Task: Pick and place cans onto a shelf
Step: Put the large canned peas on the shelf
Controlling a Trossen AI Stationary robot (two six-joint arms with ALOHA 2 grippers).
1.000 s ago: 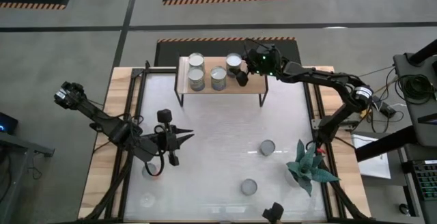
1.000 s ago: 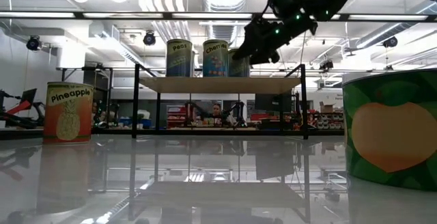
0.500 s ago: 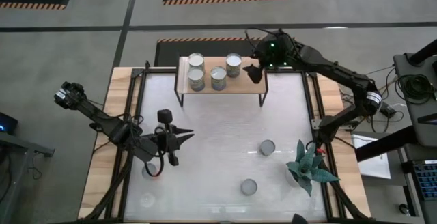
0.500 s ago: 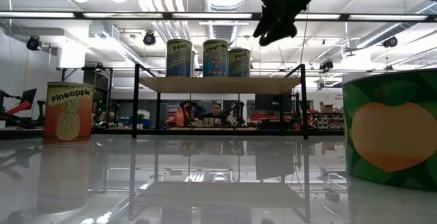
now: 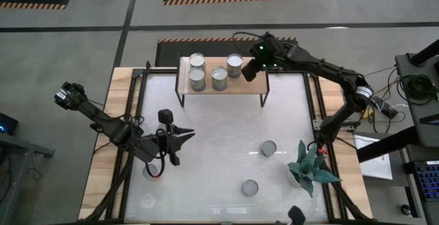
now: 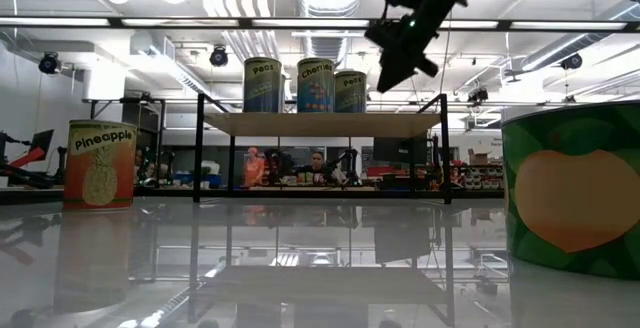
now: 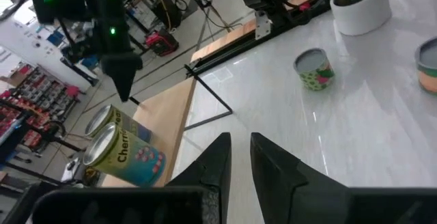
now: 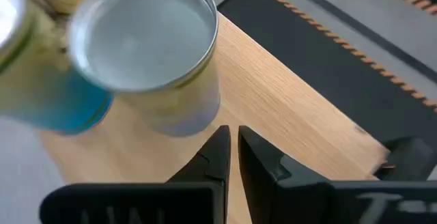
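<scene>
High view: four silver-topped metal cans [image 5: 218, 77] stand on the small light-wood shelf [image 5: 257, 84]. The right gripper [image 5: 248, 71] hovers beside them, clenched and empty. The left gripper [image 5: 184, 136], clenched, waits over the white table [image 5: 219, 149].

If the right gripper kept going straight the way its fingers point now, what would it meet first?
Most likely the bare light-wood shelf board. The shut, empty right gripper hangs over the shelf's right end, pointing down beside the nearest silver-topped can, not at it. Depth is unclear, so a graze on that can is possible.
</scene>
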